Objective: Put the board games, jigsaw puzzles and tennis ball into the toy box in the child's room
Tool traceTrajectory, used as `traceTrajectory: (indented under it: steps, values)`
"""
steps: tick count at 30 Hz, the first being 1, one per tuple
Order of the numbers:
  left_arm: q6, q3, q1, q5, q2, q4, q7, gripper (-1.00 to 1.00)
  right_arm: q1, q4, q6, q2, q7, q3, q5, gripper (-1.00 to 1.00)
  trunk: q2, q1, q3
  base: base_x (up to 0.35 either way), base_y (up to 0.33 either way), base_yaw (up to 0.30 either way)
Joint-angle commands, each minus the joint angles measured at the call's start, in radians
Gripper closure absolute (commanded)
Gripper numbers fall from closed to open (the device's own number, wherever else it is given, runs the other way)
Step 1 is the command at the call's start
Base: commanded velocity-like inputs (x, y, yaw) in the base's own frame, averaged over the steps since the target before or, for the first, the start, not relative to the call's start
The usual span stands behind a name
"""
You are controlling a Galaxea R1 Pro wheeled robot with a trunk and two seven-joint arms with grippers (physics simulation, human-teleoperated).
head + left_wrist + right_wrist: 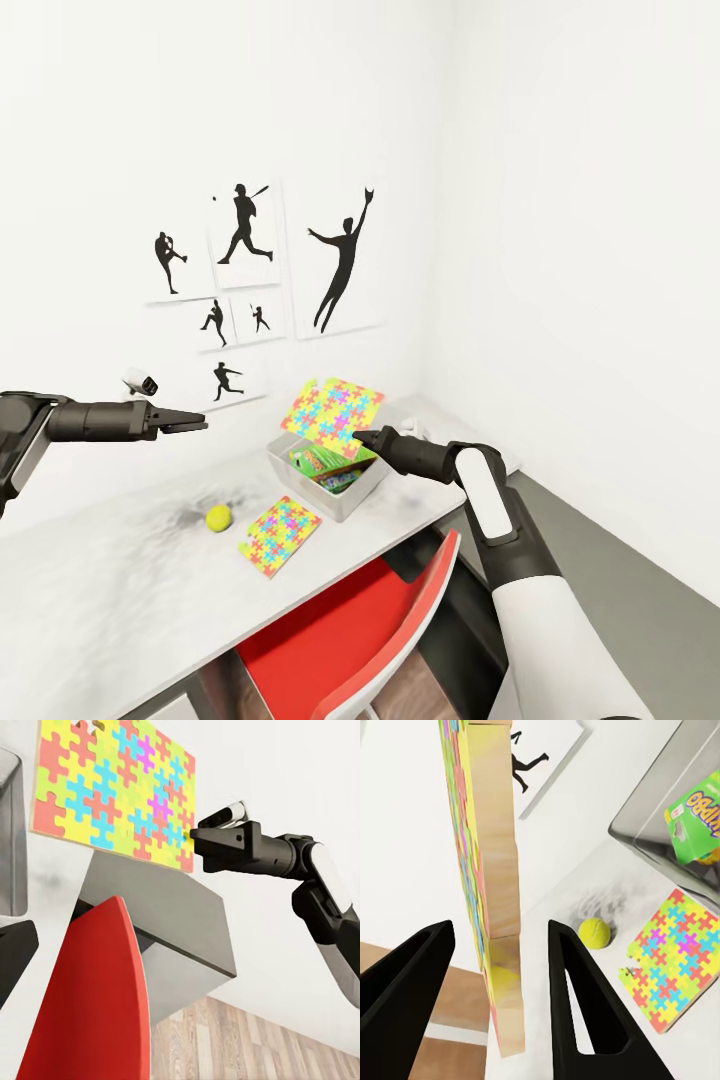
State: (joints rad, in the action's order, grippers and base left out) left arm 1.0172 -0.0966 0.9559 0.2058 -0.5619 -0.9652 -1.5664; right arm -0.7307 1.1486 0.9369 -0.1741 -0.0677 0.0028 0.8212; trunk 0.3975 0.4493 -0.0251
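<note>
A flat square puzzle [333, 415] of knobbly coloured pieces hangs tilted over the grey box [330, 483], its edge pinched in the right gripper [363, 437]. A second puzzle [280, 535] and the ball [219, 517] lie on the white table [90, 600]. The left gripper [197, 425] hovers apart with its fingers wide open, holding nothing.

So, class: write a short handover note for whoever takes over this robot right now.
Left gripper: open, empty, raised over the table.
Right gripper: one jigsaw puzzle stands tilted between its fingers above the toy box; grip uncertain.
Done: at least one board game lies in the box.
Left: that puzzle, plus the second puzzle and the tennis ball, both on the table.
</note>
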Motion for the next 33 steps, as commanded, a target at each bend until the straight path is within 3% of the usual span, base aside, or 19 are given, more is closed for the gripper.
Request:
traceTrajectory:
  steps: [1, 14, 33]
  values:
    - [0.011, -0.003, 0.001, 0.001, -0.001, 0.000, -0.004, -1.00, -0.001, 0.000, 0.004, 0.000, -0.007, -0.001, -0.008, 1.00, 0.002, 0.001, -0.002, 0.003, 0.000, 0.000]
    - [0.011, -0.003, 0.001, 0.000, -0.003, 0.000, -0.004, -1.00, -0.001, 0.000, 0.003, 0.000, -0.007, -0.001, -0.008, 1.00, 0.002, 0.001, -0.002, 0.002, 0.000, -0.017]
    - [0.011, -0.003, 0.000, 0.000, -0.003, 0.000, -0.004, -1.00, -0.001, 0.000, 0.002, 0.000, -0.006, -0.001, -0.009, 1.00, 0.002, 0.001, 0.010, 0.148, 0.002, -0.177]
